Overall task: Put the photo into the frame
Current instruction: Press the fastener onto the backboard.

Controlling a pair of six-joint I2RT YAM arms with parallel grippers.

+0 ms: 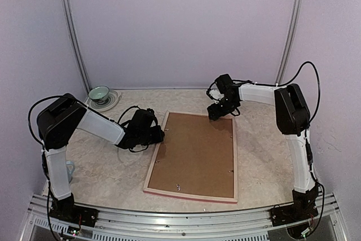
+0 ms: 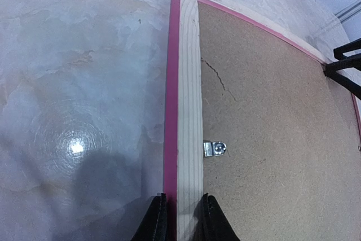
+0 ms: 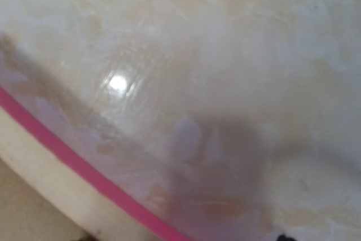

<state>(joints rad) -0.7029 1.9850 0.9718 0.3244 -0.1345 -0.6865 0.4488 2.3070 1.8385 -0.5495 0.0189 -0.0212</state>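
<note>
The frame [image 1: 192, 194] lies flat in the middle of the desk [image 1: 113, 179], pale wood side up, with pink showing along its outer edges. A brown backing board [image 1: 194, 150] fills its opening. In the top view its long sides run from the near edge toward the back, tilted a little to the right.

The left end effector [image 1: 159, 135] is at the upper part of the frame's left rail. In the left wrist view, the left end effector [image 2: 183, 221] is narrow and clamped on the frame [image 2: 189, 111]: one finger presses the pink outer edge and the other presses the inner side by the board [image 2: 271, 139]. A small metal clip [image 2: 215, 149] sits on the board just beside the rail, ahead of the fingers. A thin crack runs across the board further up.

The right end effector [image 1: 217, 114] is at the frame's upper right corner. At the right edge of the left wrist view, the right end effector [image 2: 341, 66] shows black fingers standing apart, one tip at the corner; I cannot tell whether it touches.

The right wrist view is blurred, showing the marbled desk [image 3: 225, 55] and the frame [image 3: 45, 167] crossing the lower left.

A teal bowl [image 1: 99, 92] stands on the desk at the upper left, well apart from the frame.
</note>
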